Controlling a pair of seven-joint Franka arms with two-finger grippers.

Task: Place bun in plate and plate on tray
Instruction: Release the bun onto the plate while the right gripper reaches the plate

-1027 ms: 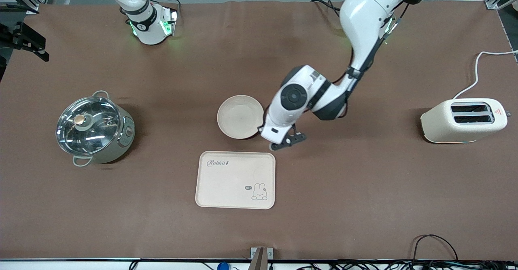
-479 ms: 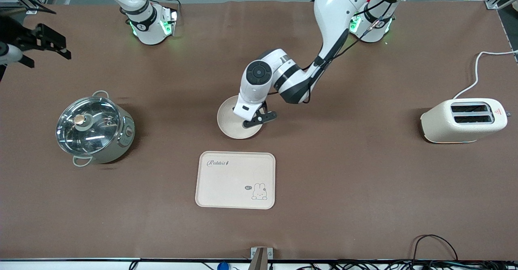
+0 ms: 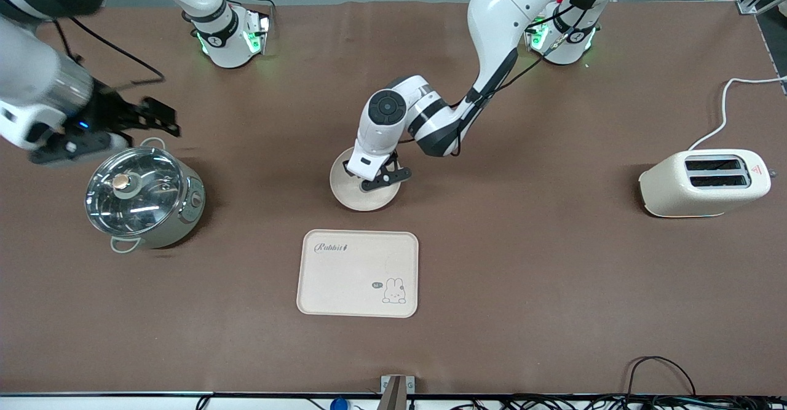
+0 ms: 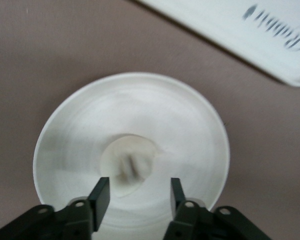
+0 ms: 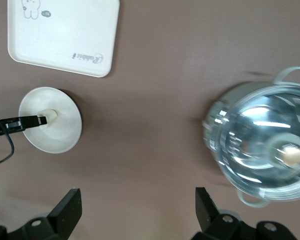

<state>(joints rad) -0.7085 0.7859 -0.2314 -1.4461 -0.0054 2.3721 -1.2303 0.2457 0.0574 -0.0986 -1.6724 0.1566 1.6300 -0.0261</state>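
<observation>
The round cream plate (image 3: pixel 352 199) (image 4: pixel 70 125) (image 5: pixel 65 134) stands mid-table, farther from the front camera than the tray (image 3: pixel 344 275) (image 4: pixel 240 25) (image 5: pixel 60 40). The small white bun (image 4: pixel 127 162) (image 5: pixel 51 116) lies in the middle of the plate. My left gripper (image 3: pixel 376 179) (image 4: pixel 139 192) hovers low over the plate, open, its fingers (image 4: pixel 102 195) apart on either side of the bun and not clamping it. My right gripper (image 3: pixel 161 121) (image 5: pixel 137 207) is up in the air over the table beside the pot, open and holding nothing.
A steel pot with a glass lid (image 3: pixel 140 196) (image 5: pixel 262 150) stands toward the right arm's end. A cream toaster (image 3: pixel 704 182) with a white cord is toward the left arm's end. The brown tablecloth (image 3: pixel 553 287) covers the table.
The left gripper carried the bun from beside the plate to over it, then opened; the bun now lies in the plate. The right arm swung in over the table near the pot.
</observation>
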